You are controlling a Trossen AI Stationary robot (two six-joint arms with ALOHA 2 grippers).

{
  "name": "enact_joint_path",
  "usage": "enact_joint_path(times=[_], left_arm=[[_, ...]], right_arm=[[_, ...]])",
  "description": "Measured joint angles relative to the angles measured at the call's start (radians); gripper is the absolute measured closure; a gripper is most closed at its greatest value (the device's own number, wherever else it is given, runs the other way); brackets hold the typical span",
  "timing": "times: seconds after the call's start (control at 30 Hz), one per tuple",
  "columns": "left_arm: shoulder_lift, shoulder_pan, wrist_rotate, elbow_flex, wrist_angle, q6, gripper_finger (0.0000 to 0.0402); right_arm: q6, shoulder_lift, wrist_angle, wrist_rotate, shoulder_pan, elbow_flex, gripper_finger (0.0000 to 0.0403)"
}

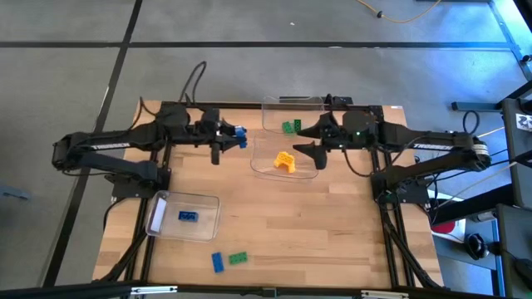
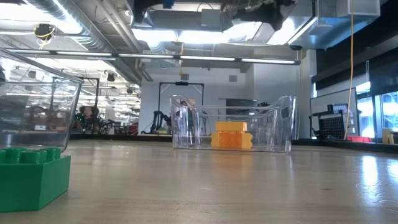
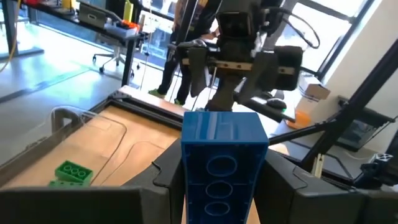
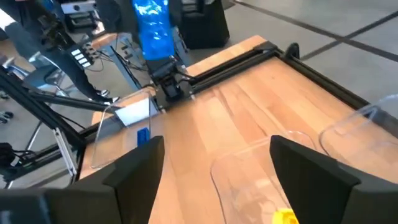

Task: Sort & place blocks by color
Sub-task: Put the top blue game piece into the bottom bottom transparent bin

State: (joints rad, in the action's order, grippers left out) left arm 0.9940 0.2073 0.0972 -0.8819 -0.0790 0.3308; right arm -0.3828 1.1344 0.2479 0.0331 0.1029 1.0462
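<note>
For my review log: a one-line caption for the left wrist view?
Left pincer shut on a blue studded plastic brick, right pincer facing it.

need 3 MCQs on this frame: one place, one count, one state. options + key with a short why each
1. Where are the yellow bricks?
A. In the middle clear bin
B. Loose at the table's front edge
C. In the left gripper

2. How many bricks lie loose near the table's front edge?
A. One
B. Two
C. Four

3. What is the left gripper doing?
A. Open, empty
B. Holding a blue brick
C. Holding a green brick

Key: 1 A, yellow bricks sit inside the middle bin. 2 B, one blue brick, one green brick. 3 B, left gripper fingers clamp the held blue brick.
</note>
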Motion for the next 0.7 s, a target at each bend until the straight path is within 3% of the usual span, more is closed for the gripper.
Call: enact_joint_path(times=[0.4,0.7], left_arm=[[-0.138,-0.106,-0.138,0.098,-0.013,0.031,0.0277],[-0.153,-0.108,-0.120,0.099,-0.008,0.026,0.0277]], right_arm=[[0.135,-0.038,0.021,0.011,0.000,0.000,0.0108],[0.130,-0.038,0.018,0.010,0.000,0.000,0.0108]])
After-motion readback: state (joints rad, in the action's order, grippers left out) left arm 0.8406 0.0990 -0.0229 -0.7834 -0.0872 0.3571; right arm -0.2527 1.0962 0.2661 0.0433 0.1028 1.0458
